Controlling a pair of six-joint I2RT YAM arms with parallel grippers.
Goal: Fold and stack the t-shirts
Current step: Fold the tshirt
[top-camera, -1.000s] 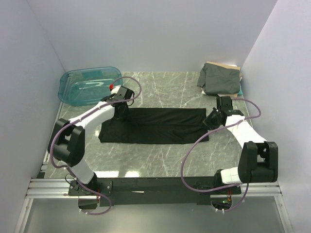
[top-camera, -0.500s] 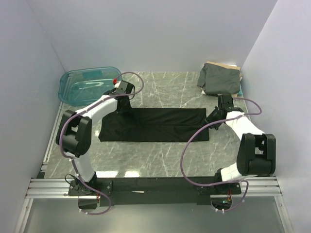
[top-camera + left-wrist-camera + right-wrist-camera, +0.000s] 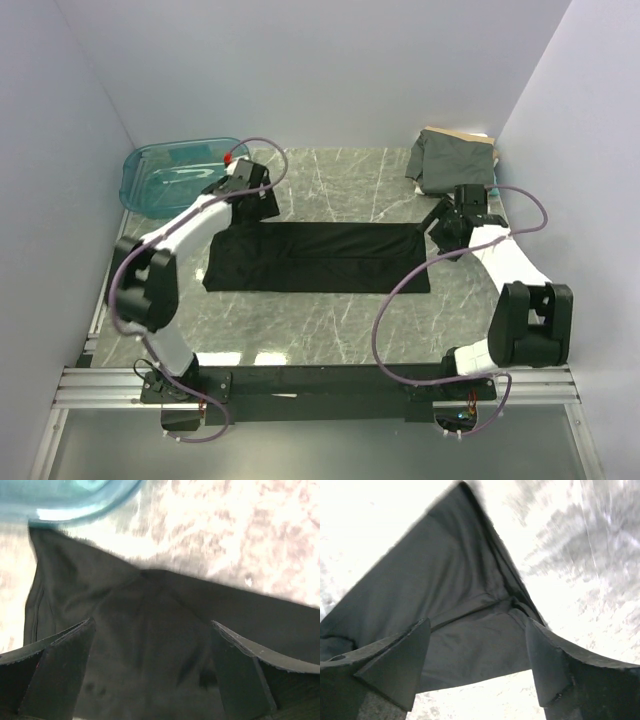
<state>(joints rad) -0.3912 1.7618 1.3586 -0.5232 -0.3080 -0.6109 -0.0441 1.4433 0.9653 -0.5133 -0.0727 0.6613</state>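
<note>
As the latest views are set against those of a second ago, the left hand (image 3: 254,204) is found lifted off the far left corner of the plain black cloth t-shirt (image 3: 320,258) and shifted toward the translucent teal plastic bin (image 3: 128,186) at the far left of the grey marble bench (image 3: 330,180). The shirt itself is left unchanged, a long folded strip across the bench's middle. The right hand (image 3: 447,226) is likewise raised from the strip's right end to its far right corner. A lengthwise fold is therefore judged finished and released, with a crosswise fold and stacking outstanding. At the far right, a folded dark grey-green t-shirt (image 3: 450,165) is seen lying on a tan one (image 3: 462,132).

From above, finger spread cannot be judged. In the left wrist view the fingers (image 3: 55,670) are shown apart and empty over black cloth. In the right wrist view the fingers (image 3: 390,660) are shown likewise, over a seamed corner.
</note>
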